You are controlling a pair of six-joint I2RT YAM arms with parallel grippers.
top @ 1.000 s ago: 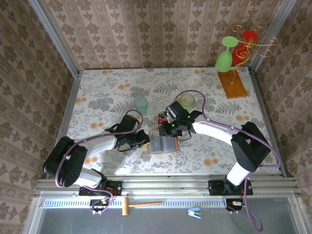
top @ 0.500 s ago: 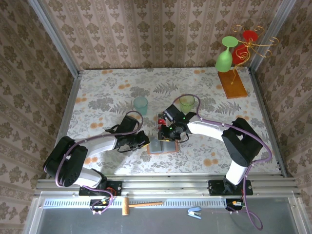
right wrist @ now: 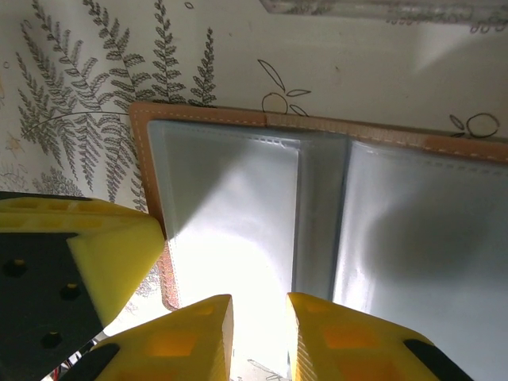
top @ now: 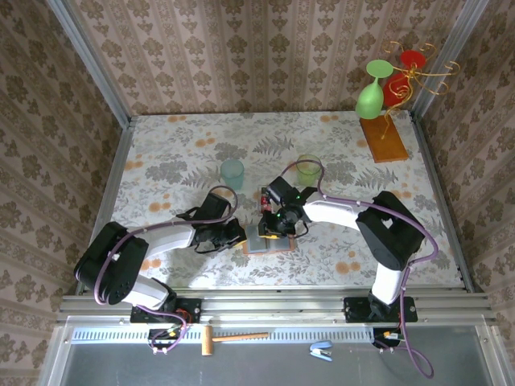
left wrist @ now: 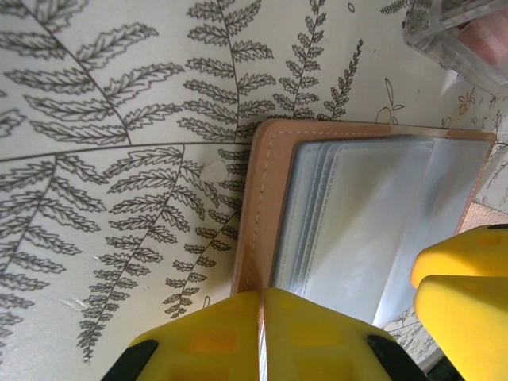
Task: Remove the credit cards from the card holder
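Note:
The tan card holder (top: 264,244) lies open on the table, grey-blue pockets up. My left gripper (top: 243,235) is shut on its left leather edge; the yellow fingertips (left wrist: 262,292) meet over the stitched rim of the card holder (left wrist: 262,198). My right gripper (top: 272,227) hovers over the pockets of the card holder (right wrist: 230,198), its jaws a narrow gap apart (right wrist: 259,305) with nothing between them. A clear plastic box with red things in it stands just beyond the holder, partly behind the right wrist.
A pale green cup (top: 232,170) and a yellow-green cup (top: 308,169) stand behind the holder. At the back right is a wire glass stand on a wooden base (top: 383,141) with a green glass (top: 370,95). Patterned walls close in three sides.
The right arm has swung left and nearer, bringing its gripper down over the holder's pockets. The left gripper has stayed on the holder's edge.

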